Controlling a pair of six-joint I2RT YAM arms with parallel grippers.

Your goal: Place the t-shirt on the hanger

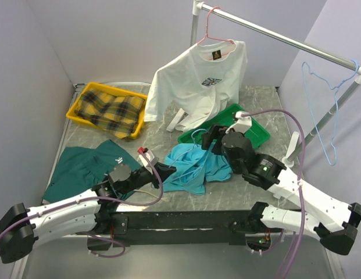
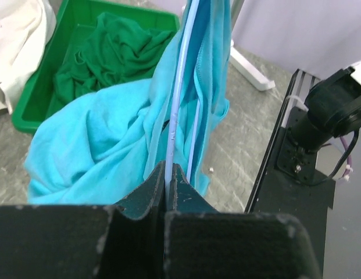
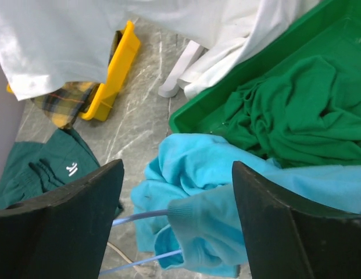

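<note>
- Left wrist view: left gripper [image 2: 167, 177] is clamped tight on the hanger [image 2: 179, 87] wire, which runs up inside the t-shirt [image 2: 99, 133].
- Right wrist view: right gripper [image 3: 177, 174] stands wide above the t-shirt, holding nothing.
- T-shirt lies crumpled on the desk [image 3: 139, 116], against the green tray [image 3: 192, 113].

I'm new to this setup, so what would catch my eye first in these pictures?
The turquoise t-shirt crumpled mid-table, the left gripper shut on the hanger wire among its folds, the right gripper open above. Behind, a white t-shirt hangs on a pink hanger from the rail.
</note>
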